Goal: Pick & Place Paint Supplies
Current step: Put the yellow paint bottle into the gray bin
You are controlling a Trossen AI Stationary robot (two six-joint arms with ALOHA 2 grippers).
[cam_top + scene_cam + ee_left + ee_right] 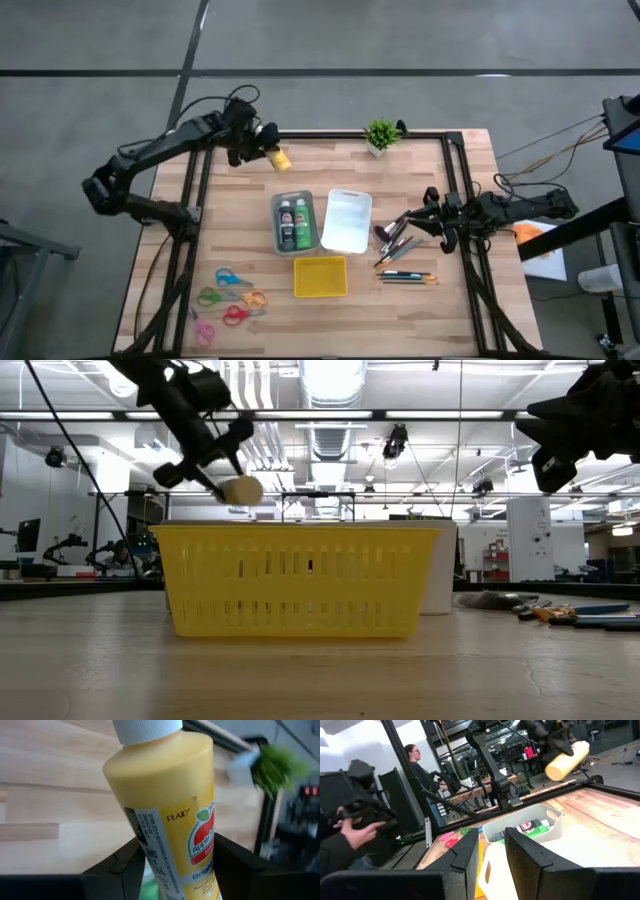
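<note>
My left gripper (256,143) is over the table's far left part, shut on the yellow paint bottle (279,158), which is lifted into the air (240,490). The green bottle (302,223) and the dark bottle (286,222) lie in a grey bin (296,198). Dark-handled and blue-handled brushes (408,277) lie on the table's right part. My right gripper (430,214) hovers just right of the brushes, open and holding nothing (492,852). My left gripper pinches the yellow bottle's labelled lower body (175,835) between its two fingers (122,865), one on each side. The white cap (147,729) points away from the gripper. The bottle is lifted clear of the table and tilted.
A white tray (347,220) sits right of the grey bin, and a yellow basket (320,276) in front of both. Several scissors (228,297) lie at the near left. A small potted plant (381,134) stands at the far edge. A person (415,765) is beyond the table.
</note>
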